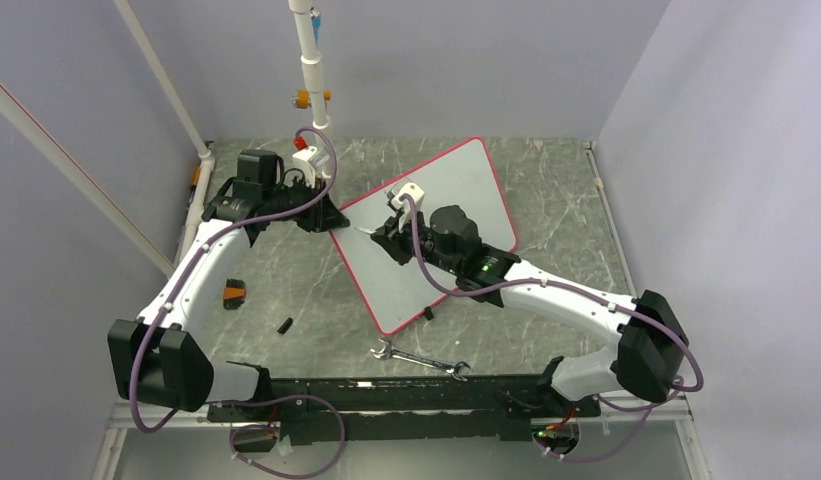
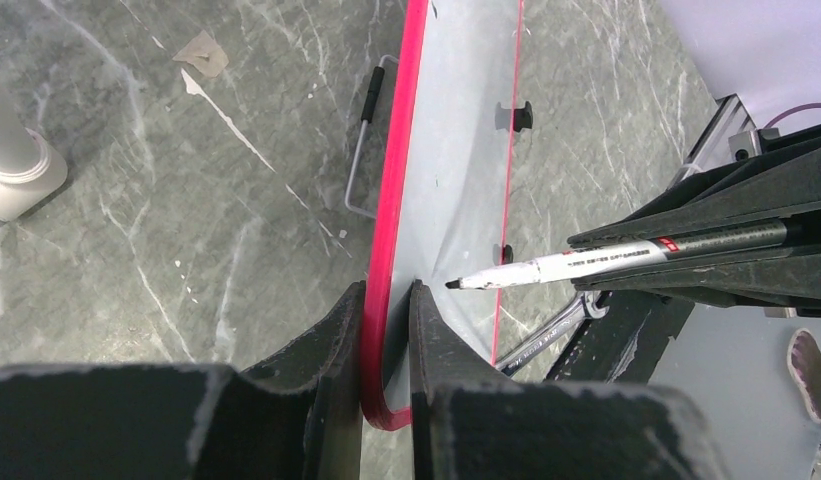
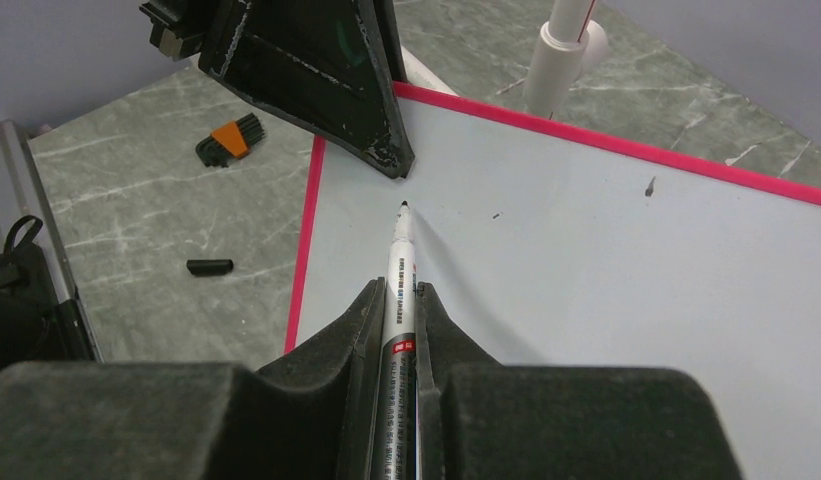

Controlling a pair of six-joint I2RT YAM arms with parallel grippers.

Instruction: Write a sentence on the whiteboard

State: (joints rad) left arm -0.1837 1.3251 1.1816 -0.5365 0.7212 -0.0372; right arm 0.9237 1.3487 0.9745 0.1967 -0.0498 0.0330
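Status: writing not started, as far as we can see. The whiteboard is held up at a tilt between the two arms, and its face is blank. We see only a couple of small dark specks, no lettering. So none of the sentence is down yet.

Setup looks done:
- The left hand is closed narrow on the board's red rim near a rounded corner, one finger on each side. We read that as a brace to hold the board in place.
- The right hand is clamped on the marker, barrel running along between the fingers. It's uncapped, tip pointing forward.
- The tip sits over the board's corner area, just beside the left hand's fingers. We can't tell if it's touching or hovering just off.
- A small black piece lies loose on the surface, well apart from the board. Probably the cap, but we can't confirm.

A wrench lies off the board's near edge and isn't involved.

Left to do: the whole sentence, both lines. Our read is that the first stroke starts right at this corner, which is tight against the left hand.
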